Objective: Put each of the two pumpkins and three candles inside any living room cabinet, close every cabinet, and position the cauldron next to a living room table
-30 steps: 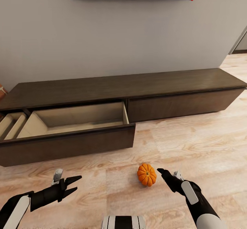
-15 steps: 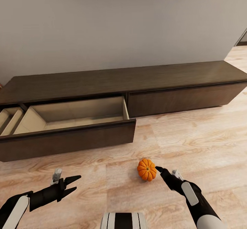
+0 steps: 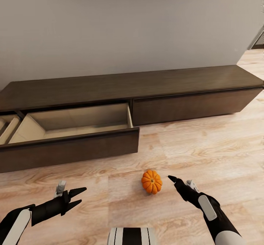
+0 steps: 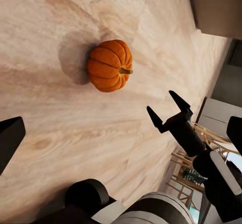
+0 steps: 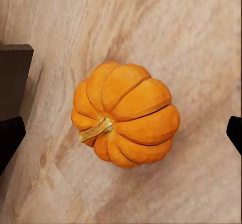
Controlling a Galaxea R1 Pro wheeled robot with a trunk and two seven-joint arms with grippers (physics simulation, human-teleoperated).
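One orange pumpkin [image 3: 151, 181] sits on the wooden floor in front of the dark-brown cabinet [image 3: 154, 85]. My right gripper [image 3: 179, 182] hovers just right of it, open and empty. In the right wrist view the pumpkin [image 5: 123, 114] lies stem sideways between the two dark fingertips [image 5: 9, 137], which stand wide apart. My left gripper [image 3: 83, 195] is open and empty, low at the left. From its wrist camera I see the pumpkin [image 4: 109, 65] and the right gripper [image 4: 169, 110]. The second pumpkin, candles, cauldron and table are out of view.
A wide drawer [image 3: 73, 125] of the cabinet stands pulled out, its beige inside bare. A second open drawer [image 3: 5, 127] shows at the left edge. The right drawer front [image 3: 194, 105] is closed. Wooden floor [image 3: 205, 146] spreads to the right, toward a doorway [image 3: 258, 39].
The view tilted down and swung slightly, so cabinet and pumpkin now sit a little further left. My right gripper stays just right of the pumpkin, slightly further off. The left arm has not moved.
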